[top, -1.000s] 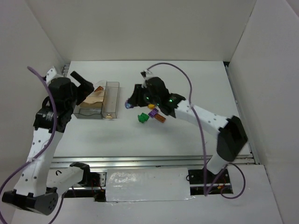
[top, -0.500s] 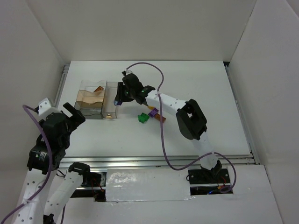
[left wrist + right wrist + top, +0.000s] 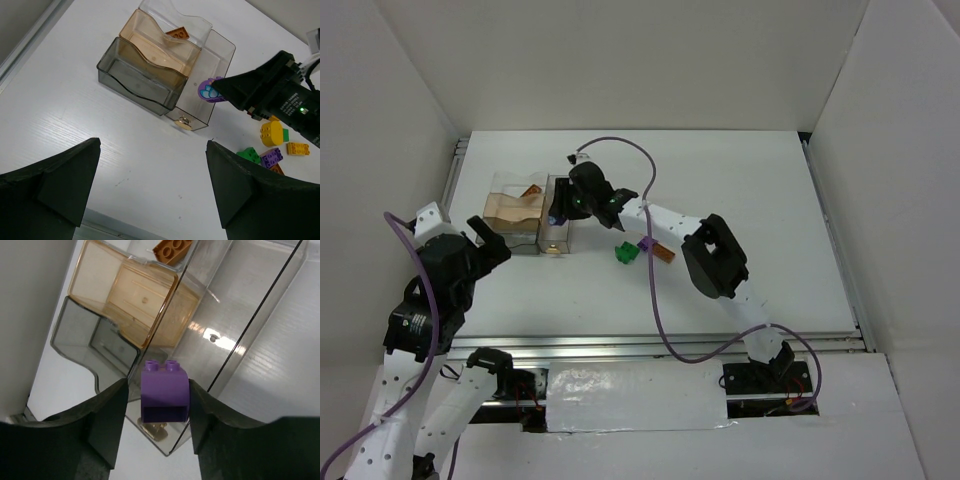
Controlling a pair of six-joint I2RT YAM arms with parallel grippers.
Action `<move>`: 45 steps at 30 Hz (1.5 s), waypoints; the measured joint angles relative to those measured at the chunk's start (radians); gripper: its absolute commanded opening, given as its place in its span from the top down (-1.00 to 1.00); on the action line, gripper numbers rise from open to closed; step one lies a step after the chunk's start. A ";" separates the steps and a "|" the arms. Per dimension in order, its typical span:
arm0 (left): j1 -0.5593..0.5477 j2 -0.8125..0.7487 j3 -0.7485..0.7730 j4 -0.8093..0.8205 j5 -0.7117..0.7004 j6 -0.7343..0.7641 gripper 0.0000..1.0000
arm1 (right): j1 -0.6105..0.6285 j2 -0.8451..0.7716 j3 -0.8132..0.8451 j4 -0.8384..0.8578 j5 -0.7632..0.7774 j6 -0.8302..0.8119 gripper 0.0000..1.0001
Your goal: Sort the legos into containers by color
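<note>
My right gripper [image 3: 157, 386] is opening to let go of a purple lego [image 3: 165, 390], studs pointing away, above the near end of the narrow clear container [image 3: 235, 315]. From above, that gripper [image 3: 560, 212] hangs over the narrow container [image 3: 560, 236]. The wider container [image 3: 512, 212], with an amber insert, holds an orange lego [image 3: 177, 34]. Loose legos lie to the right: green [image 3: 248, 154], purple [image 3: 271, 157], yellow [image 3: 271, 133] and a small yellow-orange one [image 3: 298, 148]. My left gripper [image 3: 152, 185] is open and empty, near and left of the containers.
The two containers stand joined side by side at the table's left. A small brass latch [image 3: 184, 122] sits at the narrow container's near end. White walls enclose the table, and a metal rail [image 3: 650, 345] runs along its near edge.
My right gripper has carried the purple lego left from the loose pile to above the narrow container. My left arm has drawn back from the containers toward the near left.
</note>
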 measured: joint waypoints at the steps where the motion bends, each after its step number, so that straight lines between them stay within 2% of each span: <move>1: 0.000 0.000 0.000 0.002 0.003 0.001 -0.99 | 0.000 0.020 0.021 -0.001 0.000 0.003 -0.28; 3: -0.001 0.000 0.000 0.002 0.005 0.004 -0.99 | 0.000 0.046 0.048 -0.005 -0.001 -0.001 -0.41; 4: -0.001 0.000 0.000 0.002 0.005 0.007 -0.99 | 0.000 0.051 0.053 -0.006 0.000 0.000 -0.53; 10: -0.003 0.000 0.000 0.001 0.004 0.018 -0.99 | 0.002 0.030 0.036 -0.009 0.019 -0.021 -0.58; 13: -0.006 0.000 0.000 0.000 0.000 0.018 -0.99 | -0.003 -0.082 -0.105 -0.022 0.081 -0.032 -0.58; 16: -0.006 0.003 0.000 0.000 -0.002 0.018 -0.99 | -0.005 -0.233 -0.238 -0.104 0.204 -0.029 -0.58; 20: -0.006 0.027 0.000 0.001 0.009 0.023 -0.99 | -0.011 -0.413 -0.343 -0.210 0.386 0.014 -0.58; 23: -0.006 0.054 0.000 0.005 0.034 0.028 -0.99 | -0.022 -0.484 -0.393 -0.291 0.493 0.070 -0.58; 27: -0.006 0.078 0.000 0.016 0.074 0.050 -0.99 | -0.045 -0.451 -0.397 -0.399 0.583 0.150 -0.54; 31: -0.006 0.083 -0.001 0.019 0.098 0.054 -0.99 | -0.072 -0.368 -0.395 -0.466 0.602 0.198 -0.50; 45: -0.007 0.083 -0.006 0.024 0.122 0.073 -0.99 | -0.147 -0.237 -0.365 -0.476 0.564 0.233 -0.46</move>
